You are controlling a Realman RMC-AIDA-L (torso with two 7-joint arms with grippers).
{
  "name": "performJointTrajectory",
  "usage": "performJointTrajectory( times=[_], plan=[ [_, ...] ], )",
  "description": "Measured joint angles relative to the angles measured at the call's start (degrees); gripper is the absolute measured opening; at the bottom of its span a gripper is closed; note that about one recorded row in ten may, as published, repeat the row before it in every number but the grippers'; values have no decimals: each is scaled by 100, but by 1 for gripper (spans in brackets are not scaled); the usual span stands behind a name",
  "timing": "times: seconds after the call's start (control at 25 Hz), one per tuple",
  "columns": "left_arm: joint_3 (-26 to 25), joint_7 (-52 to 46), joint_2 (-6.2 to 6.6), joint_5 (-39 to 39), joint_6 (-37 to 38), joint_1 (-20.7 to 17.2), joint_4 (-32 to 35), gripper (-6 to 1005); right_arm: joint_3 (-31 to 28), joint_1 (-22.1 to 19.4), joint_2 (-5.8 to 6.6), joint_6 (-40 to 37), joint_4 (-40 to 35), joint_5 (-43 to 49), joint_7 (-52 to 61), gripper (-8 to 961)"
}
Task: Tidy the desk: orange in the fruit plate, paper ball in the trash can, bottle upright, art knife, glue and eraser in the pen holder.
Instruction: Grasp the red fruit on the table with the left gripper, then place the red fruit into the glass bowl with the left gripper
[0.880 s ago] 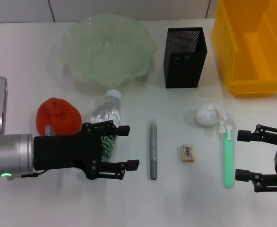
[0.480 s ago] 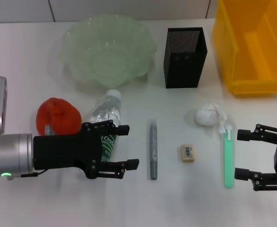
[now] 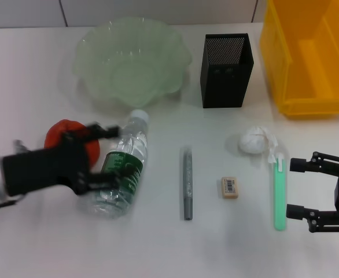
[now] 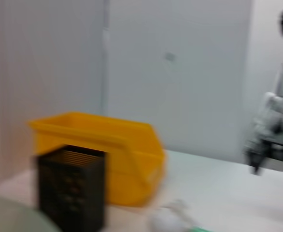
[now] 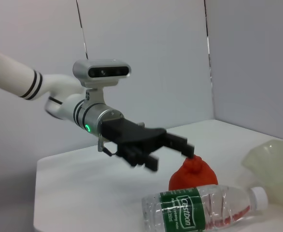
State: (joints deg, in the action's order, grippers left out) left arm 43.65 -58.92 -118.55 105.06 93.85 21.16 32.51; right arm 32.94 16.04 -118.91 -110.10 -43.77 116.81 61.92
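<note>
Two grippers are in your view. Your left gripper hangs over the table beside the orange, its fingers spread wide with nothing between them; in the right wrist view the same gripper is above the orange, one fingertip close to the fruit's pointed top. The bottle lies on its side just past those fingers, cap toward the fruit plate, label up. Your right gripper hovers at the table's right edge, fingers apart and empty, just beside a green pen-like tool. The paper ball lies near that tool's upper end. The eraser lies between the green tool and a grey stick, apart from both. The pen holder stands upright between the fruit plate and the trash can; you cannot see anything in it from here.
</note>
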Motion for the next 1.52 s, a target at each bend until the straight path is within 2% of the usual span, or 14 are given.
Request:
performJointTrajectory(
  times=[0.04, 0.2, 0.28, 0.4, 0.6, 1.16, 1.4, 1.52],
  plan=[
    [0, 0, 0, 0, 0, 0, 0, 862, 0, 0, 0, 0, 0, 0, 0, 832],
    [-929, 254, -5, -6, -349, -164, -79, 861, -12, -10, 0, 0, 0, 0, 1, 832],
    [-1162, 467, -6, -14, -623, -200, -238, 861, -6, -11, 0, 8, 0, 0, 2, 832],
    [-1204, 679, -5, -82, -1262, -202, -523, 861, 10, -2, -5, 67, 0, 0, 5, 832],
    [-1161, 800, -9, -105, -1814, -133, -801, 862, 11, 25, -8, 77, 7, 0, 14, 832],
    [-1074, 853, -9, -101, -2024, -77, -844, 737, -21, 31, -10, 77, 9, 0, 19, 831],
    [-968, 873, -16, -110, -1989, -32, -825, 482, -33, 26, -11, 77, 9, -32, 19, 831],
    [-1024, 860, -15, -198, -1722, -27, -739, 363, -33, 23, -14, 77, 5, -41, 18, 831]
  ],
)
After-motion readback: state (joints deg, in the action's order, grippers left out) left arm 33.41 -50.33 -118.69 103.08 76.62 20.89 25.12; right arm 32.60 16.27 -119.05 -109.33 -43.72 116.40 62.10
